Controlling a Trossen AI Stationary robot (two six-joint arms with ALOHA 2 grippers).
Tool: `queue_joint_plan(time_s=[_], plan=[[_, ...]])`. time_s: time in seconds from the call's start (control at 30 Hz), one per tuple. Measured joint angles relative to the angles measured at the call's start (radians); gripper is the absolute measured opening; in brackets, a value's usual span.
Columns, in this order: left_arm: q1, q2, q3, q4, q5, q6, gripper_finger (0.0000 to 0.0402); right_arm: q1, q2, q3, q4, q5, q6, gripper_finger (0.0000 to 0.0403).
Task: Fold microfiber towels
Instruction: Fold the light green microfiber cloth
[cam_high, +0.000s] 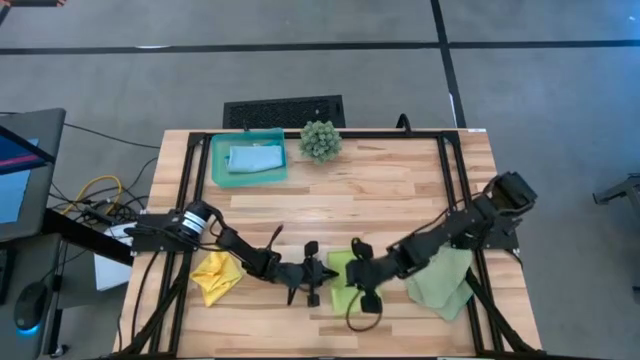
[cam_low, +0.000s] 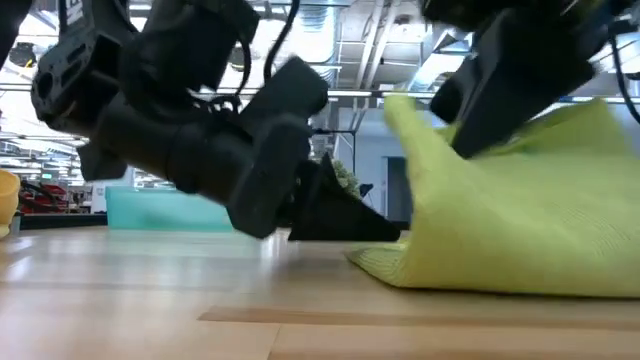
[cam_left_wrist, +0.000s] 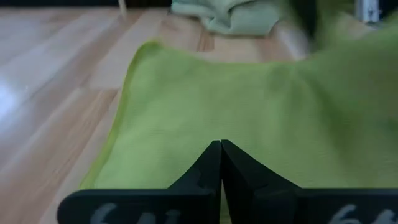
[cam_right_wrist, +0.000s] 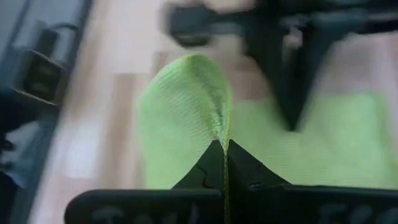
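Lime towel (cam_high: 343, 280) is lying at the front middle of the table (cam_high: 400, 190), between the two grippers, with one part lifted into a raised fold (cam_right_wrist: 189, 93). Right gripper (cam_high: 358, 250) is held up above the towel, fingers closed and pinching lime cloth; the wrist view is showing a thin edge of fabric running down between its fingertips (cam_right_wrist: 249, 171). In the low view the towel (cam_low: 520, 220) is rising from the wood up toward that gripper. Left gripper (cam_high: 322, 272) is resting just beside the towel's left edge, fingers pressed together with nothing between them, tips pointing at the flat lime cloth (cam_left_wrist: 249, 112); touching or not, cannot tell.

Yellow towel (cam_high: 216, 277) is lying crumpled near the front left, under the left arm. Sage towel (cam_high: 442, 285) is lying loosely folded at the front right, partly under the right arm. Blue towel (cam_high: 255, 158) is sitting folded inside the teal tray (cam_high: 218, 172) at the back left. Spiky plant (cam_high: 320, 141) is standing just right of the tray.
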Motion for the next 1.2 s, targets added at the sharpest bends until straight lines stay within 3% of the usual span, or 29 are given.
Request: queue_joint_plan(time_s=[0.13, 0.33, 0.43, 0.67, 1.2], plan=[[-0.025, -0.072, -0.002, -0.122, -0.052, 0.011, 0.0000, -0.072, -0.002, -0.001, 0.001, -0.031, -0.062, 0.0010], [-0.077, -0.214, -0.002, -0.480, -0.252, -0.044, 0.0000, -0.149, 0.006, -0.045, 0.008, -0.051, -0.106, 0.0015], [-0.091, -0.232, -0.002, -0.561, -0.302, -0.082, 0.0000, -0.188, 0.019, -0.077, 0.010, -0.053, -0.106, 0.0014], [-0.097, -0.227, -0.003, -0.573, -0.297, -0.103, 0.0000, -0.231, 0.016, -0.116, 0.101, -0.067, -0.101, 0.0014], [-0.098, -0.226, -0.003, -0.464, -0.179, -0.076, 0.0000, -0.273, 0.029, -0.117, 0.062, -0.021, -0.020, 0.0020]])
